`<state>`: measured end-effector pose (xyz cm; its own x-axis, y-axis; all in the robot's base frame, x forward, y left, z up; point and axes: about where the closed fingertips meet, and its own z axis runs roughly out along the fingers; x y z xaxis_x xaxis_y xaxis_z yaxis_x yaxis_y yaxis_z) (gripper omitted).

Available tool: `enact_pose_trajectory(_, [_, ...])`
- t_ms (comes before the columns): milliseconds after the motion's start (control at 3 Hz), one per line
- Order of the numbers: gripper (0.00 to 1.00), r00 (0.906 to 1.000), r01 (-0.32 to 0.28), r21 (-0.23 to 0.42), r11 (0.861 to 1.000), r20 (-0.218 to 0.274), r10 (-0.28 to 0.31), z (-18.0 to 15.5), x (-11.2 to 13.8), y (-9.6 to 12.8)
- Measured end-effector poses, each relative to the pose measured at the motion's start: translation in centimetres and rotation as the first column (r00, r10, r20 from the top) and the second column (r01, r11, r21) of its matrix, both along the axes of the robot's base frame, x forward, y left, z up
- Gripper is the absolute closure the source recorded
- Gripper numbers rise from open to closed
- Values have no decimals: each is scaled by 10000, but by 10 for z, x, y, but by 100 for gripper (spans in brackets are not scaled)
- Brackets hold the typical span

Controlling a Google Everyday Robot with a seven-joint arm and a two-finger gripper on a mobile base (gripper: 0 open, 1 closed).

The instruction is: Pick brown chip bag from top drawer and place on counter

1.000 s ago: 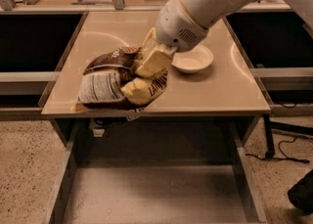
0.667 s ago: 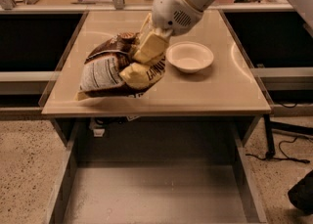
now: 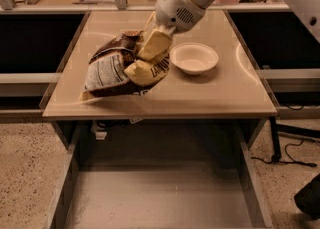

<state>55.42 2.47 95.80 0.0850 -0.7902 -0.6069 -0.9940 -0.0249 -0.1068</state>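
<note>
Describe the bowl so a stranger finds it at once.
Start at the glossy beige counter above the open grey metal drawer. Right of centre sits a shallow round white bowl, beside the crumpled brown foil chip bag that the end effector grips; it is the only dish there.

The crumpled brown chip bag (image 3: 112, 73), white panel facing near, sat tilted over the left half of the beige counter (image 3: 220, 93), clamped in the gripper (image 3: 146, 62). The grey top drawer (image 3: 160, 198) stood open nearer.
</note>
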Motion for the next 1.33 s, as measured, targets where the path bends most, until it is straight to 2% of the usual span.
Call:
enact_pose_trajectory(1000, [11, 10000, -1, 0, 10000, 0, 1, 0, 0, 0])
enact_pose_trajectory(1333, [0, 10000, -1, 0, 10000, 1, 1, 0, 0, 0])
